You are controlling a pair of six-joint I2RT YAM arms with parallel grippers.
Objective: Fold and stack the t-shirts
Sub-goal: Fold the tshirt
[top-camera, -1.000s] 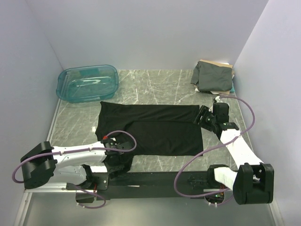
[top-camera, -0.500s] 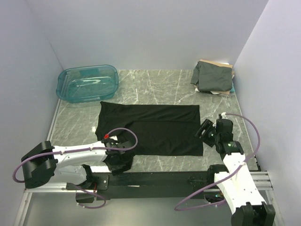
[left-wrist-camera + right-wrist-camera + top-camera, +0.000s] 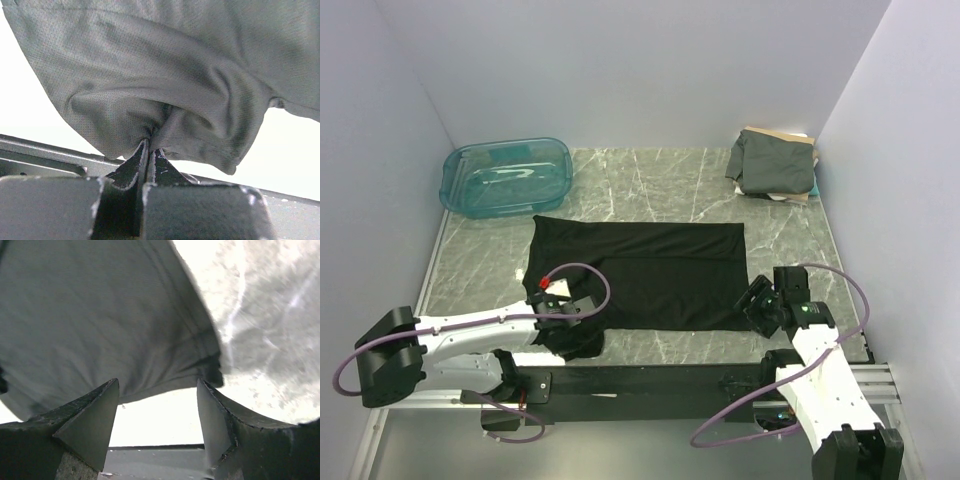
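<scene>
A plain black t-shirt (image 3: 640,265) lies spread flat across the middle of the table. My left gripper (image 3: 567,322) is at its near left corner and is shut on a bunched fold of the cloth; the left wrist view shows the fabric (image 3: 165,75) pinched between the closed tips (image 3: 148,149). My right gripper (image 3: 758,306) stands open at the shirt's near right corner. In the right wrist view that hem (image 3: 100,325) lies just ahead of the spread fingers (image 3: 95,415), with nothing between them. Folded t-shirts (image 3: 772,163) are piled at the back right, a dark grey-green one on top.
A translucent teal bin (image 3: 506,175) stands at the back left. The black mounting rail (image 3: 660,378) runs along the table's near edge. Purple walls close in the left, back and right sides. Tan and white cloth peeks from under the back right pile.
My left gripper has closed on the shirt's near left corner. My right arm has drawn back from the shirt's far right side to its near right corner, still open.
</scene>
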